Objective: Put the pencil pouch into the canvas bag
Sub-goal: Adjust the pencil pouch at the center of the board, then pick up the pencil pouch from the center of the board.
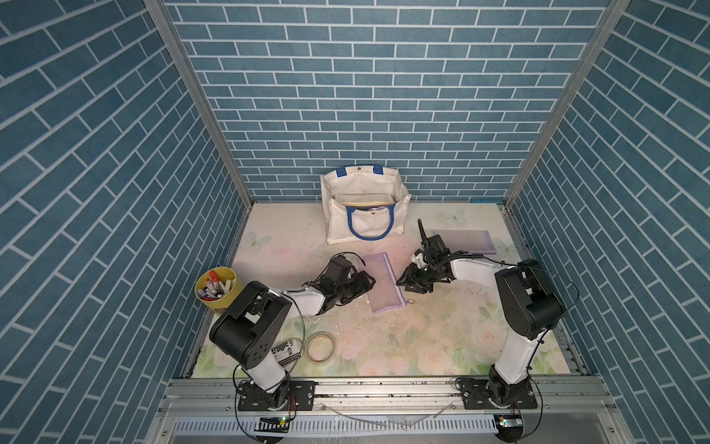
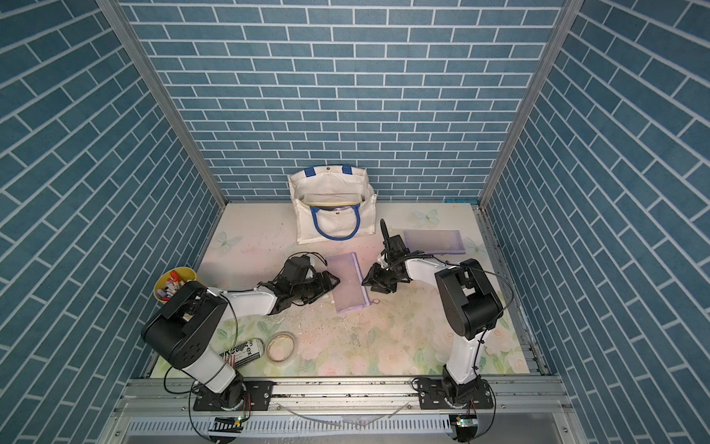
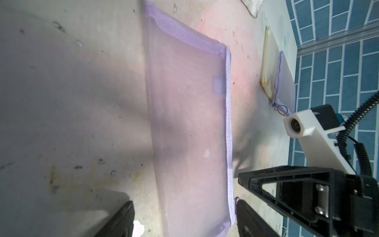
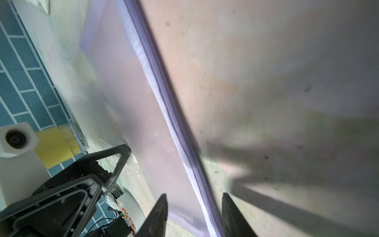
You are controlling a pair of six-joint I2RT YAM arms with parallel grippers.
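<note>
The pencil pouch (image 1: 382,282) is a flat, see-through purple mesh pouch lying on the table's middle, its zipper edge toward the right arm. My left gripper (image 1: 369,282) is at its left edge, open; in the left wrist view the pouch (image 3: 188,123) lies between its spread fingers (image 3: 123,219). My right gripper (image 1: 400,280) stands open at the zipper side; in the right wrist view the pouch (image 4: 131,102) has its zipper edge between the two fingertips (image 4: 161,211), with gaps on both sides. The canvas bag (image 1: 365,223) stands open at the back wall, blue handle hanging forward.
A yellow cup of markers (image 1: 215,286) stands at the left behind my left arm. A tape roll (image 1: 320,346) and a lying can (image 1: 286,350) sit near the front left. Another flat purple pouch (image 1: 466,240) lies at the back right. A small ring (image 1: 411,301) lies beside the pouch.
</note>
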